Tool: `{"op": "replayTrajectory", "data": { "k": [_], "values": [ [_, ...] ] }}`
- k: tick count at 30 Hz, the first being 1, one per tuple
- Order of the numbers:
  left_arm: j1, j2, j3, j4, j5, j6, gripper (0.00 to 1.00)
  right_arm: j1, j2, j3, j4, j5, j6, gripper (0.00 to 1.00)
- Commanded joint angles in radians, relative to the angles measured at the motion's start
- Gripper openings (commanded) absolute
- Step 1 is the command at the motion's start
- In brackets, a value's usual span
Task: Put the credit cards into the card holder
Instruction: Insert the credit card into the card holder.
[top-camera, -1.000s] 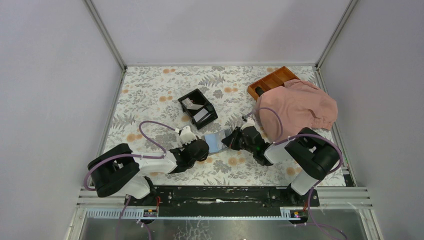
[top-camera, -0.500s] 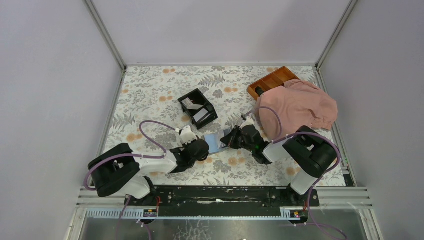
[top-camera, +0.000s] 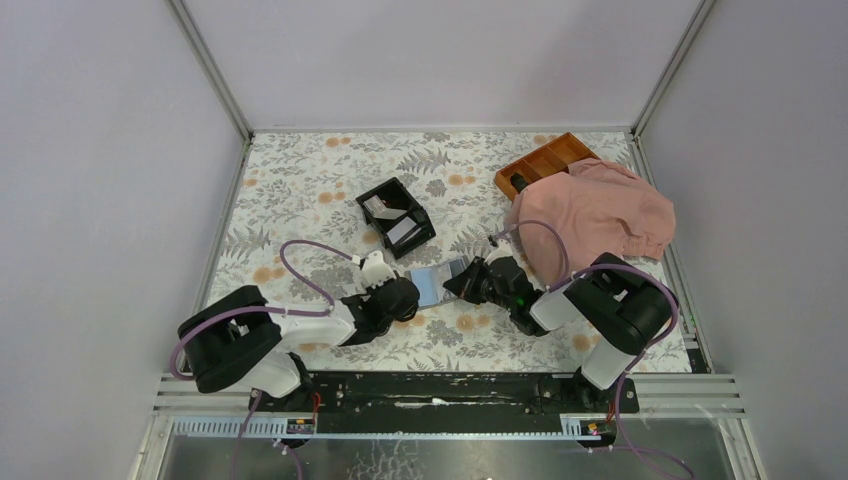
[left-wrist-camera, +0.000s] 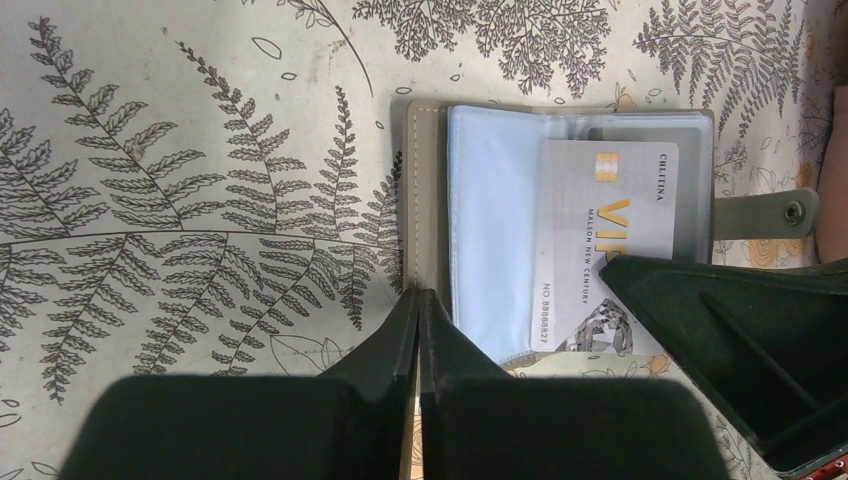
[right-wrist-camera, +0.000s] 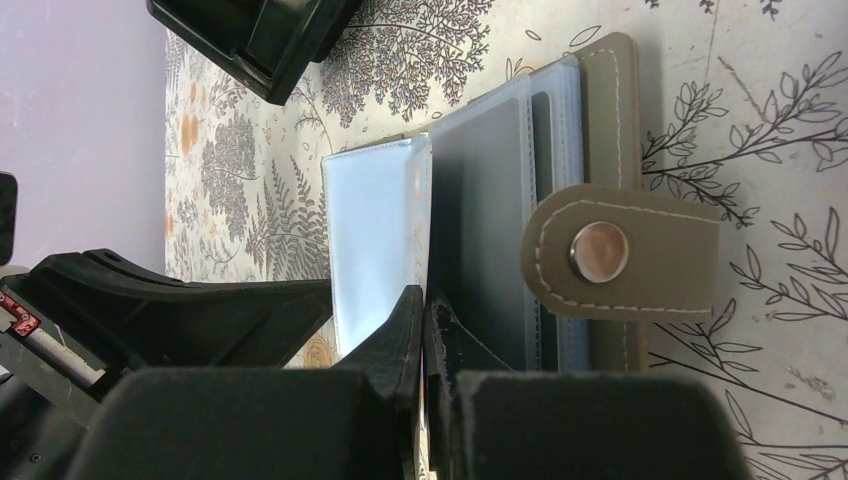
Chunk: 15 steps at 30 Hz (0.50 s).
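Card holder (top-camera: 437, 281) lies opened flat on the desk (top-camera: 300, 180), between my two arms, which makes sense: each gripper can reach one side of it. Its cover is grey-taupe with stitched edges, the clear sleeves (left-wrist-camera: 495, 230) inside read pale blue over a darker panel, and the snap tab (right-wrist-camera: 620, 250) sticks out on the side away from the spine. One credit card (left-wrist-camera: 600, 240), pale grey with gold lettering, sits partly inside a sleeve, its near end not yet covered. The right gripper (right-wrist-camera: 425, 300) is clenched on what looks like that card's near corner, presumably to drive it deeper, though the wrist view shows the card only edge-on, so I hedge on the exact hold. The left gripper (left-wrist-camera: 418, 300) is fully clenched too, tips at the cover's outer edge opposite the snap tab; I judge it is pinning the holder against sliding, and I cannot tell whether it nips the cover. Farther out stand a black box (top-camera: 396, 217), an orange-brown tray (top-camera: 545, 160) and a pink cloth (top-camera: 600, 210).
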<state>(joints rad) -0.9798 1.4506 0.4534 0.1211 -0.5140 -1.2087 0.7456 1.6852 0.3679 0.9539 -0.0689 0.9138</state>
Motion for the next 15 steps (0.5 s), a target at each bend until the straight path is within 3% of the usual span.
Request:
{"op": "replayTrajectory", "data": {
  "k": [1, 15],
  "values": [
    [0.006, 0.097, -0.049, -0.181, 0.083, 0.041, 0.01, 0.002, 0.037, -0.035, -0.093, -0.041, -0.019, 0.00],
    [0.007, 0.114, -0.046, -0.177, 0.092, 0.041, 0.00, 0.003, 0.077, -0.034, -0.080, -0.067, -0.016, 0.00]
  ]
}}
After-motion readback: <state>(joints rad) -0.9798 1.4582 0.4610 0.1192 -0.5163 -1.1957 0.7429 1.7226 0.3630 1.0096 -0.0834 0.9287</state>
